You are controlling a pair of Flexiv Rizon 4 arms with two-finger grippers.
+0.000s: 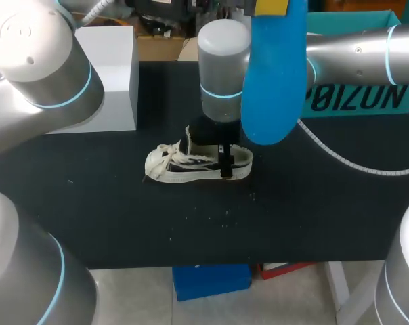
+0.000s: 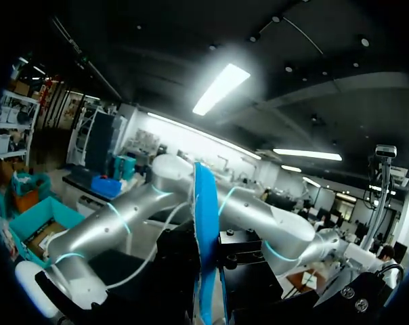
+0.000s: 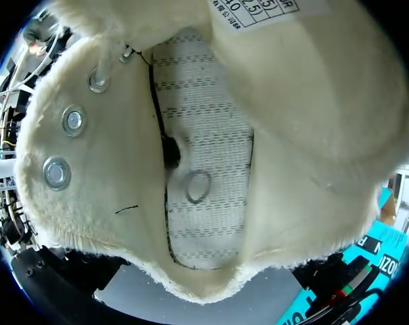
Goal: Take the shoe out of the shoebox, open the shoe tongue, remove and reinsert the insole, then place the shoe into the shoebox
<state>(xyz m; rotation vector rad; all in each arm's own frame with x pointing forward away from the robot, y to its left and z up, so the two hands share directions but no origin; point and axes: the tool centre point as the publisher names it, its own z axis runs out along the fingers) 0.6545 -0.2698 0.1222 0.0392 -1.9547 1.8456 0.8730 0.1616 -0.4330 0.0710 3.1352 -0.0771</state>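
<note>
Shoe [image 1: 191, 164] lies L-R mid-frame, toe left; cream w/ fleecy lining. Blue insole [image 1: 275, 74], smooth flat oval, upright at top centre, pinched by L gripper [image 1: 271, 6]. R gripper [image 1: 223, 162] at heel; can't tell its grip.

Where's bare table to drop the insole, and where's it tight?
Bare: the wide strip of table between the shoe and the near edge; also left of the shoe, in front of the white box. Right of it, a cable crosses before the teal shoebox. Tight: the shoe's heel, under the right arm.
</note>
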